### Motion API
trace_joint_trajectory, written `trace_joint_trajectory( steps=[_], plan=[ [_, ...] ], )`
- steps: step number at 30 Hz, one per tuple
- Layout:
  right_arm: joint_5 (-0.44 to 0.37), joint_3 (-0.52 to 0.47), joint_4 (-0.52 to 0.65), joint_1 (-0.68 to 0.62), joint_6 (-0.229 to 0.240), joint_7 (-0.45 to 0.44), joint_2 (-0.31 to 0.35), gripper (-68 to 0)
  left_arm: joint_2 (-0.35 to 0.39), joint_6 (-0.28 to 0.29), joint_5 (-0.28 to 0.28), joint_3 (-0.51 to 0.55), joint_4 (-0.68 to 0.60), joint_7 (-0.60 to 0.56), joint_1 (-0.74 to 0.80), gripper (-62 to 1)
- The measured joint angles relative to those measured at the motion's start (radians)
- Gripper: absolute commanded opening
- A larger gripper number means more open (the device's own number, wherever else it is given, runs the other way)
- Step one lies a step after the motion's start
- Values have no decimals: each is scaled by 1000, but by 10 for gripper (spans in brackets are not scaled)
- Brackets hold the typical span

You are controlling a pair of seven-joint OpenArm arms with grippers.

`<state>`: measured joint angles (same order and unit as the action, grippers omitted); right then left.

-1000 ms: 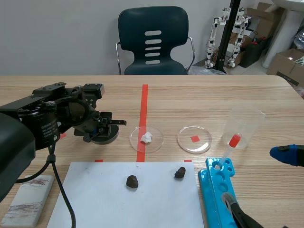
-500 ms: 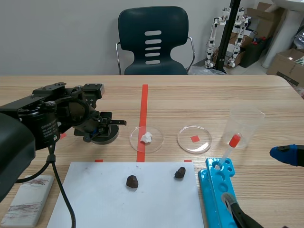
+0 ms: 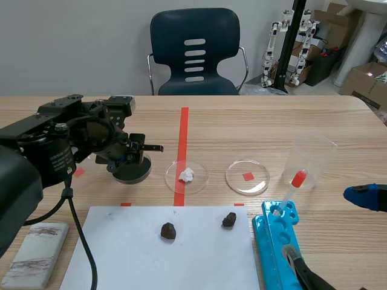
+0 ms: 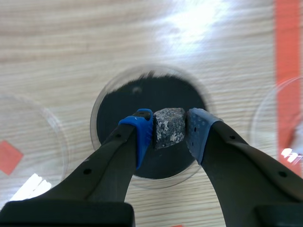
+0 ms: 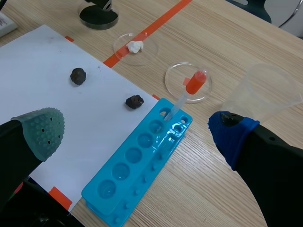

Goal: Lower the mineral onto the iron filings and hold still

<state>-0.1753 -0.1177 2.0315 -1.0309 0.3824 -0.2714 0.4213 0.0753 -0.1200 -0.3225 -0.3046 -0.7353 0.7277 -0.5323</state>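
My left gripper is shut on a grey speckled mineral, held between its blue pads. Right under it lies a clear petri dish filled with black iron filings. Whether the mineral touches the filings I cannot tell. In the scene view the left gripper hangs over the dark dish left of the red tape line. My right gripper stands open above the table's near right part, holding nothing.
A dish with a white lump and an empty dish sit right of the filings. A plastic cup, a blue well tray with a pipette, white paper with two dark rocks, and a tile lie nearer.
The left arm with the mineral has shifted slightly toward the picture's top, and more of the filings dish shows beneath it. The right gripper has stayed put.
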Motion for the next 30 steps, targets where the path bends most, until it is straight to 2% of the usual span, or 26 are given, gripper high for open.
trace_joint_trajectory(
  steps=[7,11,14,17,21,24,28,30],
  plan=[
    [0,0,0,0,0,0,0,-29,66,0,-8,0,-331,-82,159,-493],
    [0,0,0,0,0,0,0,-29,155,0,-73,13,-554,-170,299,-493],
    [0,0,0,0,0,0,0,-29,222,6,-92,46,-719,-263,422,-493],
    [0,0,0,0,0,0,0,-29,288,75,-110,78,-862,-356,547,-493],
    [0,0,0,0,0,0,0,-29,359,236,-109,93,-1018,-515,721,-493],
    [0,0,0,0,0,0,0,-29,400,334,-85,98,-1102,-603,842,-493],
    [0,0,0,0,0,0,0,-29,439,380,20,107,-1192,-666,976,-493],
    [0,0,0,0,0,0,0,-29,449,384,73,107,-1232,-696,1036,-493]
  ],
)
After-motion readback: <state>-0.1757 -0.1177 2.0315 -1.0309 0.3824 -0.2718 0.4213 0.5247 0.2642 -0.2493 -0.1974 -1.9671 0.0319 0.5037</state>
